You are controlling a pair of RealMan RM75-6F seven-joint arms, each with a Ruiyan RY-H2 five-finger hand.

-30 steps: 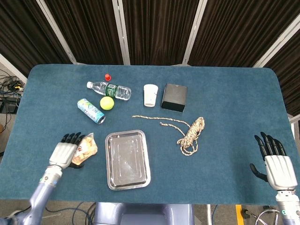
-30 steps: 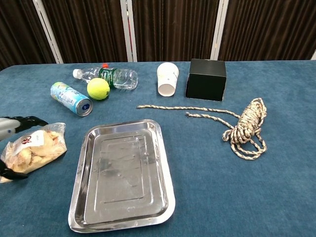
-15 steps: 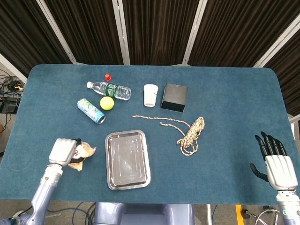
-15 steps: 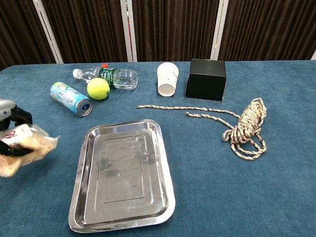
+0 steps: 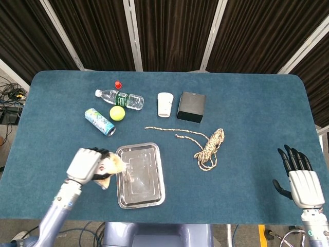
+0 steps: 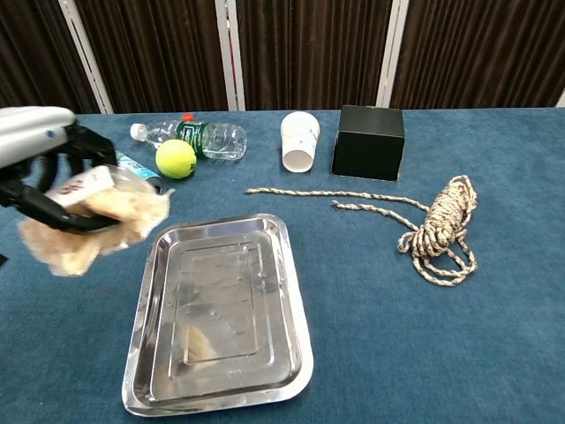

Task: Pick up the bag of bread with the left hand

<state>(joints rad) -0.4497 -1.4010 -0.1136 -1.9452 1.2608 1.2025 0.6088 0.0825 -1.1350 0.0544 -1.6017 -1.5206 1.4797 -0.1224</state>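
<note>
My left hand (image 5: 87,164) (image 6: 40,150) grips the clear bag of bread (image 6: 93,221) (image 5: 111,166) and holds it in the air, above the table beside the left edge of the steel tray (image 6: 274,353). The bag hangs from the curled fingers, blurred in the chest view. My right hand (image 5: 298,175) rests open at the table's near right corner, fingers spread, holding nothing; the chest view does not show it.
A steel tray (image 5: 154,193) lies at the front centre. Behind it are a can (image 5: 99,121), tennis ball (image 5: 117,112), water bottle (image 5: 119,99), paper cup (image 5: 164,104) and black box (image 5: 191,107). A coiled rope (image 5: 208,146) lies right of the tray.
The left hand closed on the bread bag, then lifted it off the table and carried it right, toward the tray's left edge. The right hand stayed put.
</note>
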